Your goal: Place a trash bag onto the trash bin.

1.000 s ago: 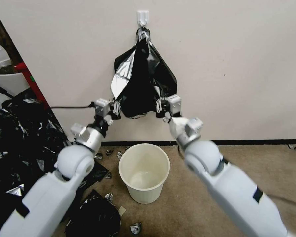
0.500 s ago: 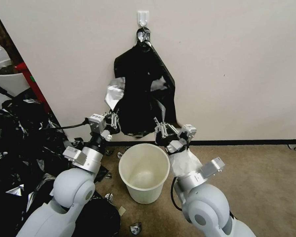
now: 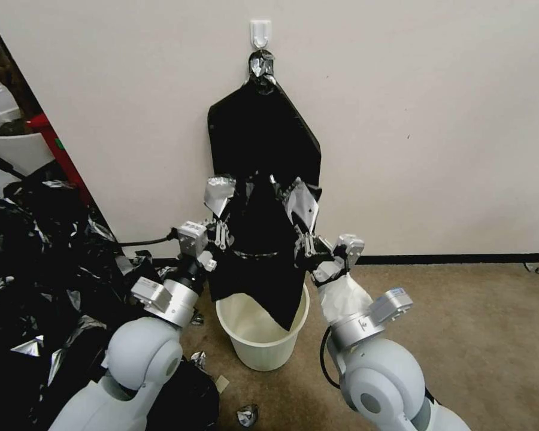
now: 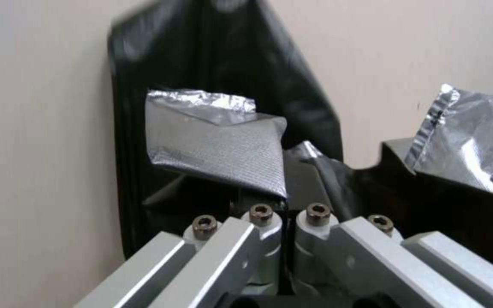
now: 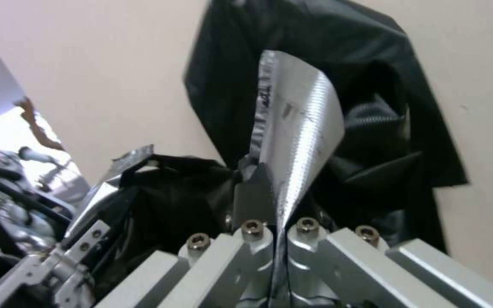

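The trash bag (image 3: 257, 269) is a thin black sheet with silvery flaps at its top corners. It hangs between my two grippers in front of the wall, and its lower tip dips inside the rim of the trash bin (image 3: 245, 344). The cream-white bin stands on the carpet just below. My left gripper (image 3: 223, 230) is shut on the bag's left top corner, and the left wrist view shows its fingers (image 4: 261, 222) pinching the film under a silvery flap (image 4: 218, 141). My right gripper (image 3: 304, 244) is shut on the right corner, its fingers (image 5: 301, 233) closed on the silvery fold (image 5: 298, 128).
A flat black sheaf of bags (image 3: 263, 120) hangs from a white wall hook (image 3: 260, 31) right behind the held bag. A large heap of black bags (image 3: 30, 251) fills the floor at left, beside a white plant pot (image 3: 12, 140). Open carpet (image 3: 461, 311) lies to the right.
Both grippers have come down from mid-wall height toward the bin with the bag. The bag has peeled off the sheaf, which hangs flat again, and its lower end now reaches into the bin.
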### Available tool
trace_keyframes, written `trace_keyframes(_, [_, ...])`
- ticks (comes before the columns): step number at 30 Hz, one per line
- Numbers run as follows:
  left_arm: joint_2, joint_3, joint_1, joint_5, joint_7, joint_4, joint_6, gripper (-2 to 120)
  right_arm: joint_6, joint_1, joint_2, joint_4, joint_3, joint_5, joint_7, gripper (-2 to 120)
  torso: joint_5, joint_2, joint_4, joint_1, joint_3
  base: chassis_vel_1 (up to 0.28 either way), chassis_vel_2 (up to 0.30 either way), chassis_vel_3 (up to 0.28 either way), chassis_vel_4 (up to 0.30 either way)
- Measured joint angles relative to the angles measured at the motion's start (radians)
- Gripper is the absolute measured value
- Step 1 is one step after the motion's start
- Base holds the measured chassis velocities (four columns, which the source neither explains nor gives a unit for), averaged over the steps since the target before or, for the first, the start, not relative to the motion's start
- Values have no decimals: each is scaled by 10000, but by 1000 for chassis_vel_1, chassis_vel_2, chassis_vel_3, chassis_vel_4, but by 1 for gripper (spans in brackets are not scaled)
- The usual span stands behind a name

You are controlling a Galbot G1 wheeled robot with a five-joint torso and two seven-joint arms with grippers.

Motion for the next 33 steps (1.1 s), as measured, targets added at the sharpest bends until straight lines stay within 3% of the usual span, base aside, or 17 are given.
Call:
trace_keyframes(8, [-692,551,817,992,-302,929,-148,0,329,-129,-112,-895,-162,-522,-15,0,-1,0,1,0,0,0,0,0,0])
trace_keyframes(11, [-811,851,1148,1406,-568,1211,-159,0,319,-242,-224,-1284,-382,-790,426,0,-1,0,1,0,0,0,0,0,0])
trace_keyframes(14, [-818,1005,1338,1844,-802,1336,-149,0,27,-297,-345,-1503,-662,-780,1311,0,0,0,1,0,0,0,0,0,0])
trace_keyframes(17, [-582,1242,1558,2281,-1326,1182,289,0,-703,-308,-623,-1464,-1052,84,3038,0,-2,-1,1,0,0,0,0,0,0])
trace_keyframes(18, [-319,1417,1619,2345,-1717,869,903,0,-1118,-294,-763,-1113,-1174,832,3875,0,0,-1,1,0,0,0,0,0,0])
trace_keyframes(19, [-319,1417,1619,2345,-1717,869,903,0,-1118,-294,-763,-1113,-1174,832,3875,0,0,-1,1,0,0,0,0,0,0])
trace_keyframes(21, [73,1610,1582,2161,-2287,414,1946,0,-1611,-256,-919,-604,-1291,1681,4631,0,-2,-1,1,0,0,0,0,0,0])
trace_keyframes(22, [73,1610,1582,2161,-2287,414,1946,0,-1611,-256,-919,-604,-1291,1681,4631,0,-2,-1,1,0,0,0,0,0,0])
trace_keyframes(24, [644,1766,1228,1218,-3118,-324,3835,0,-2456,-136,-1204,98,-1470,2889,5661,0,-3,-1,2,0,0,0,0,0,0])
trace_keyframes(25, [777,1783,1105,926,-3338,-506,4374,0,-2626,-126,-1261,217,-1514,3098,5843,0,-2,-1,1,0,0,0,0,0,0])
trace_keyframes(26, [777,1783,1105,926,-3338,-506,4374,0,-2626,-126,-1261,217,-1514,3098,5843,0,-2,-1,1,0,0,0,0,0,0])
trace_keyframes(28, [1079,1894,893,232,-3947,-880,5647,0,-2949,-245,-1409,409,-1608,3373,6266,0,-1,-1,1,0,0,0,0,0,0])
trace_keyframes(33, [1163,2152,1116,-52,-4631,-867,6077,0,-2997,-569,-1557,350,-1811,3089,6446,0,-2,-1,1,1,0,0,0,0,0])
